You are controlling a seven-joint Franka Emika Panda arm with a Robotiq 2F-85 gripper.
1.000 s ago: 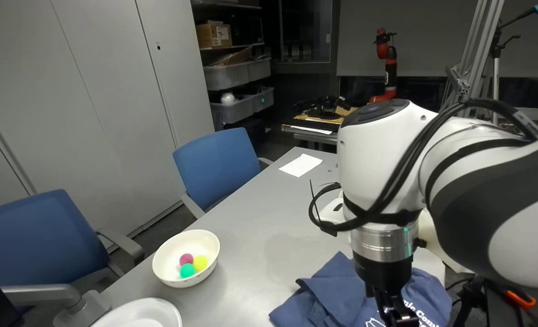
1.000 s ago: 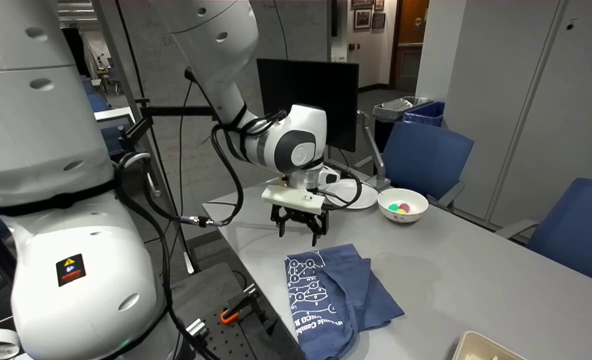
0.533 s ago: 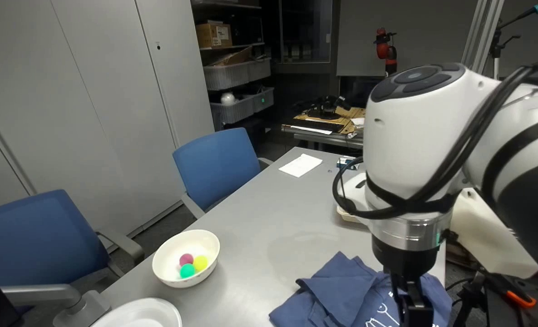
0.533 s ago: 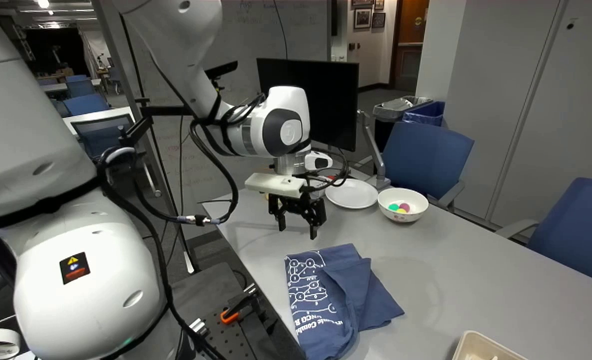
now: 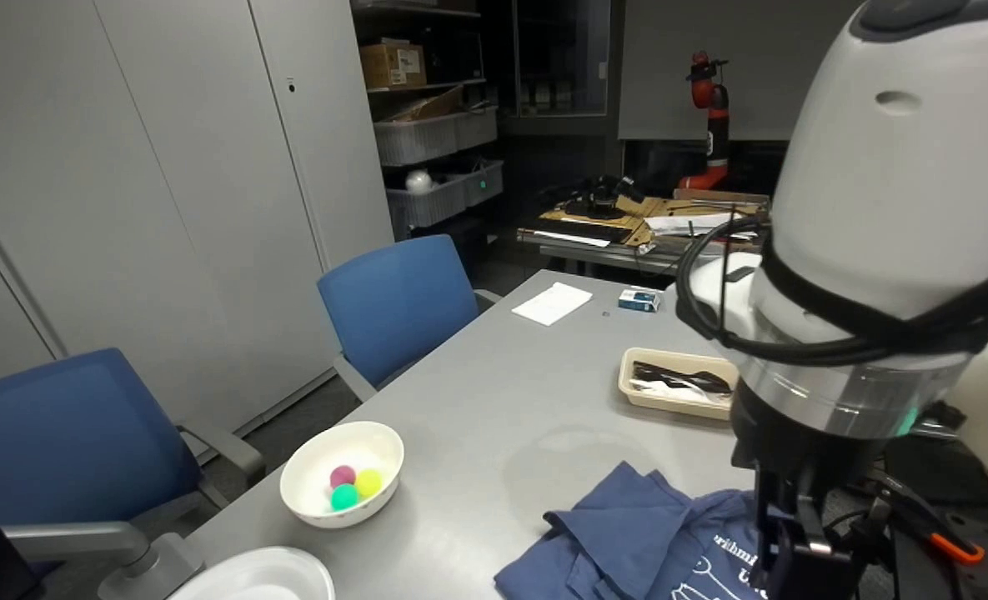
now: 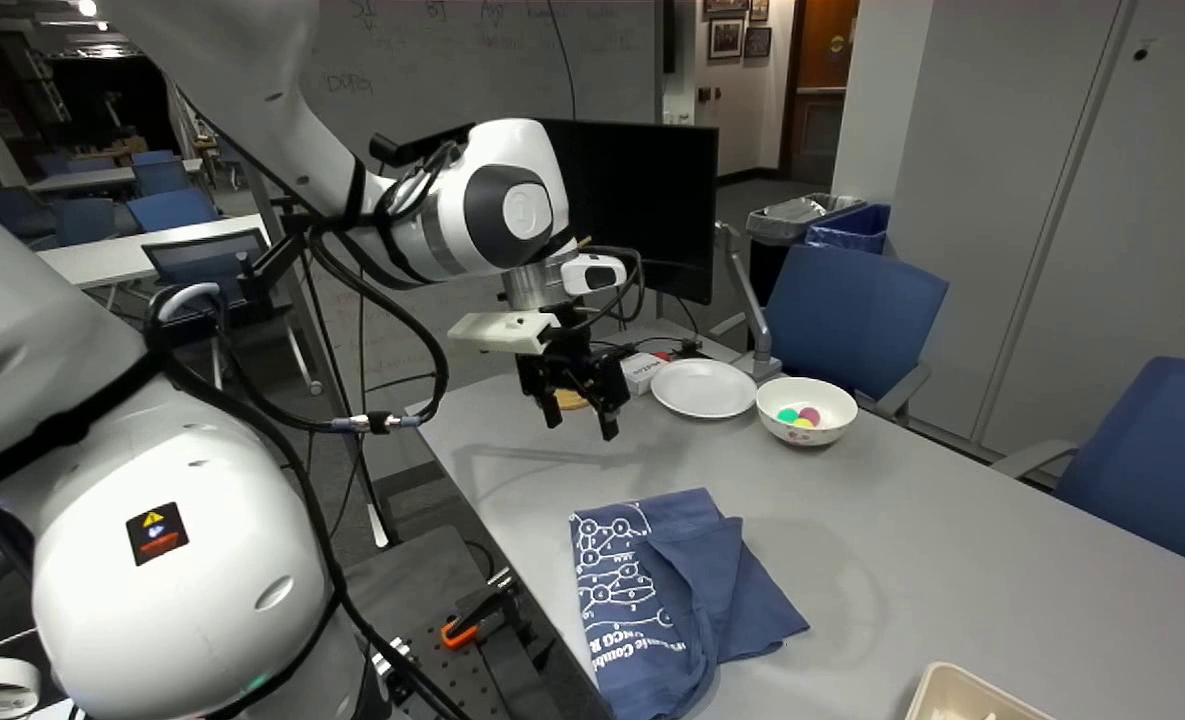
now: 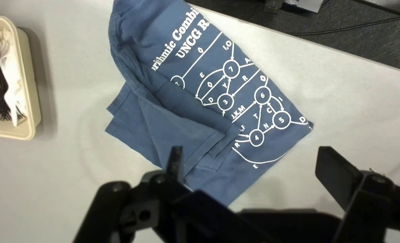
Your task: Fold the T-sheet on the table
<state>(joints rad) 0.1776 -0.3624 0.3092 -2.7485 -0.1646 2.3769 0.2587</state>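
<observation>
The T-sheet (image 6: 652, 600) is a dark blue shirt with white printed lettering and diagrams, lying partly folded on the light-grey table (image 6: 912, 540). A flap of cloth (image 7: 183, 128) is laid over part of the print, with layered hems showing in the wrist view. Above the table, off the shirt's far end in an exterior view, hangs my gripper (image 6: 582, 426). Its fingers (image 7: 335, 172) are wide apart with nothing between them, and the cloth lies below. In another exterior view the gripper hides part of the T-sheet (image 5: 619, 533).
A white bowl (image 6: 807, 435) with small coloured balls stands beside a white plate (image 6: 704, 388). A beige tray (image 5: 677, 408) holds black and white cutlery. Behind the plate are a small white box (image 6: 642, 372) and a black monitor (image 6: 642, 200). Blue chairs (image 5: 398, 300) line one side.
The arm has lifted and drawn back from the T-sheet with the gripper open throughout, uncovering the cutlery tray in an exterior view. The shirt lies as before.
</observation>
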